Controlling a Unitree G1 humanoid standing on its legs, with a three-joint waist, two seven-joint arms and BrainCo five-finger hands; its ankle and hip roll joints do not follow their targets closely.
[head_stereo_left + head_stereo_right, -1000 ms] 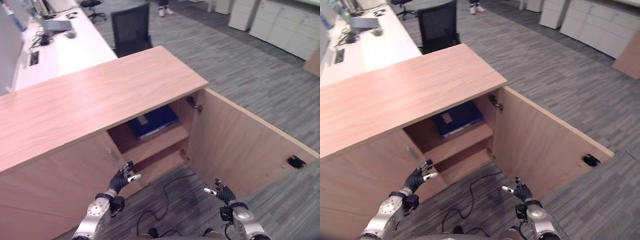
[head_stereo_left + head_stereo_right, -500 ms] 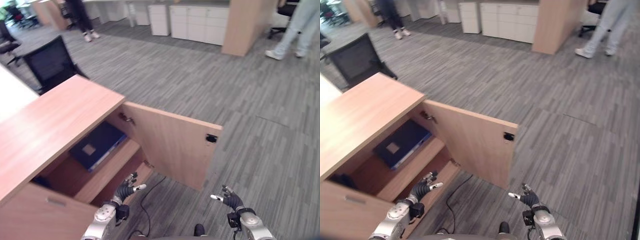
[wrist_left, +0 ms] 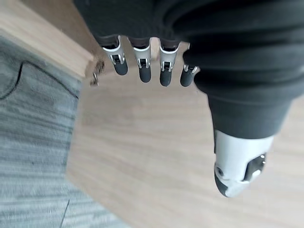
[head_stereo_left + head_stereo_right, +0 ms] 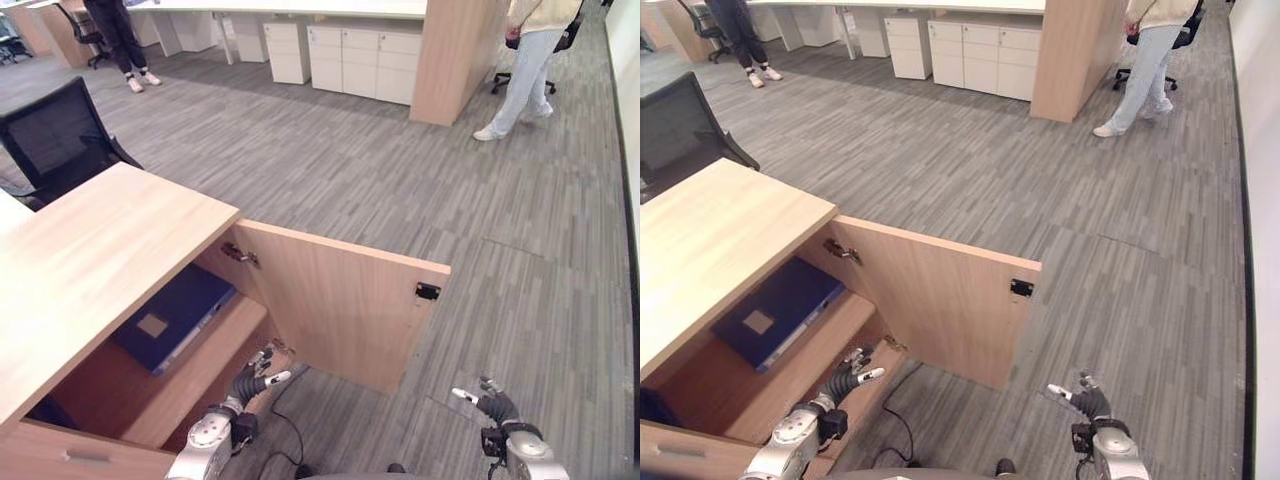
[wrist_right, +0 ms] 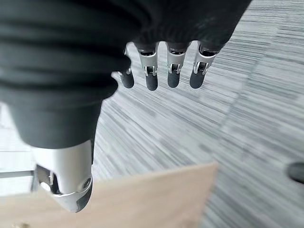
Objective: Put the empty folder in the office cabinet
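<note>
We see the blue folder (image 4: 172,317) lying flat on the upper shelf (image 4: 190,375) inside the wooden office cabinet (image 4: 90,260), its pale label facing up. The cabinet door (image 4: 340,305) stands wide open over the grey carpet floor (image 4: 400,190) — it is between the two hands. Our left hand (image 4: 252,372) hangs low, just before the shelf's front edge, fingers loosely straight and holding nothing. Our right hand (image 4: 490,404) is well apart, past the door's free edge, over bare carpet — also relaxed and empty. A black office chair (image 4: 50,135) stands behind the cabinet. Far off, white drawer units (image 4: 355,60) and two persons (image 4: 525,60); much carpet between is free.
</note>
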